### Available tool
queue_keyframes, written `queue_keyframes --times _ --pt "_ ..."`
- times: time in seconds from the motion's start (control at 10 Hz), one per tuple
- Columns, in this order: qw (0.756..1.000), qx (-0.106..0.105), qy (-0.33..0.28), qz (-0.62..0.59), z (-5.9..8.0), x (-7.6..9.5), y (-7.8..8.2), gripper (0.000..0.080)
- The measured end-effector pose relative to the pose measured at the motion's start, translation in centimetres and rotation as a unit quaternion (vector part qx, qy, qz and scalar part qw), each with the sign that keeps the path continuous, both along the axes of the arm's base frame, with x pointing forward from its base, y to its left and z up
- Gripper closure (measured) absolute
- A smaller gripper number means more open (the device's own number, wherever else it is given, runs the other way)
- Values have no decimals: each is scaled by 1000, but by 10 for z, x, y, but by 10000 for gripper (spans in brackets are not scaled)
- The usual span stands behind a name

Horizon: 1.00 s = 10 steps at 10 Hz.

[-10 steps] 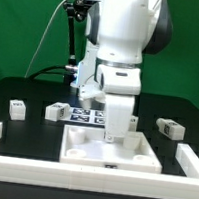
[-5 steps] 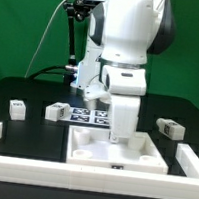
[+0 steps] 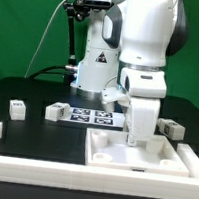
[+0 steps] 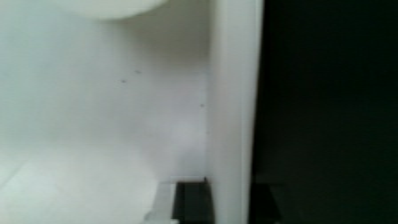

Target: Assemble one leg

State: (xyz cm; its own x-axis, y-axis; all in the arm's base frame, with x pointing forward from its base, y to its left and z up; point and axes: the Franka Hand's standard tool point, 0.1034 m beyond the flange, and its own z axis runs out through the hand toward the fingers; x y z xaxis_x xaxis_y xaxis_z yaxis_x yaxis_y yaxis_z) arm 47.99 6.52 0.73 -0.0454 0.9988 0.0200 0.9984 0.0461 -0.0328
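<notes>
**Gripper down on the tray, legs wait on the table**

The gripper (image 3: 133, 139) is planted low at the tray (image 3: 130, 164), reaching straight down from the arm onto its back part, towards the exterior view's right of the table (image 3: 34, 128). The wrist view is right up close: pale tray (image 4: 107, 120) surface fills most of the picture, black table runs beside it, and a thin white wall passes between the dark fingertips (image 4: 191, 208). So the jaws stand narrow, pinched on that tray wall, nothing else in them.

And the legs? None is in the gripper. The first leg (image 3: 18, 109) lies far out on the exterior view's left, alone on the black. The second leg (image 3: 57, 109) lies just beside the marker board (image 3: 91, 115), on its left edge in that view. The third leg (image 3: 171, 126) is over on the right, past the gripper's body and near the tray's back corner; whether it touches the tray I cannot tell. All three lie flat on the table, tags showing.

A white rail (image 3: 39, 167) runs along the front, and the tray's front wall stands close behind it
</notes>
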Motion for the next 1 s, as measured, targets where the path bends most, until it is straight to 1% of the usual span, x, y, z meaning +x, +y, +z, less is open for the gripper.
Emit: queue_keyframes --times 0.2,0.3,0.6,0.7,0.9,1.0 --pt "1000 1 -4 0 0 8 11 735" --pt "1000 1 -4 -4 0 11 13 735" --pt "1000 1 -4 -9 0 11 12 735" --pt "1000 1 -4 -10 0 10 12 655" --pt "1000 1 -4 -10 -1 10 12 377" --pt "1000 1 -4 -10 -1 10 12 377"
